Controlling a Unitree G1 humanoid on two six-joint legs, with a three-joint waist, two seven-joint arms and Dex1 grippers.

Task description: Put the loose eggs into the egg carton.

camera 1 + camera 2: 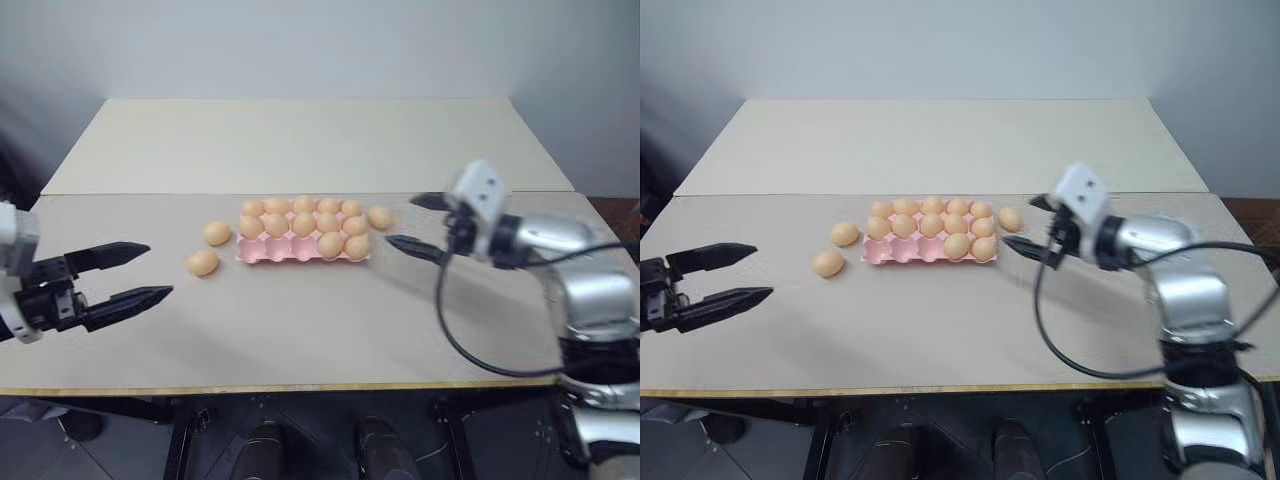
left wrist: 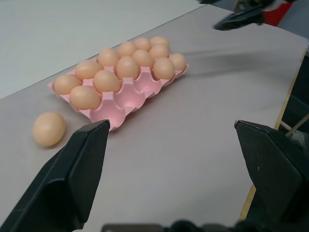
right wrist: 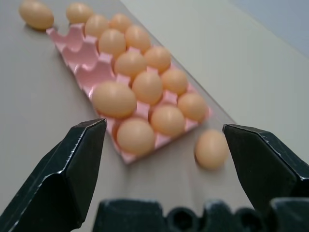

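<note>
Pink egg carton [image 1: 302, 243] is sitting mid-table with three loose eggs [image 1: 202, 262] lying beside it, and you are holding both the left gripper [image 1: 128, 272] and the right gripper [image 1: 412, 222] spread and empty, so next be closing gently on the nearest one.

Two pale tables [image 1: 300, 140], grey wall [image 1: 300, 40]

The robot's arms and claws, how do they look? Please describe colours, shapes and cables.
Both arms are silver-grey metal with rounded joints. Each claw, left claw and right claw, has two black, wedge-shaped fingers. The right wrist carries a white boxy module, and a black cable loops below that arm.
</note>
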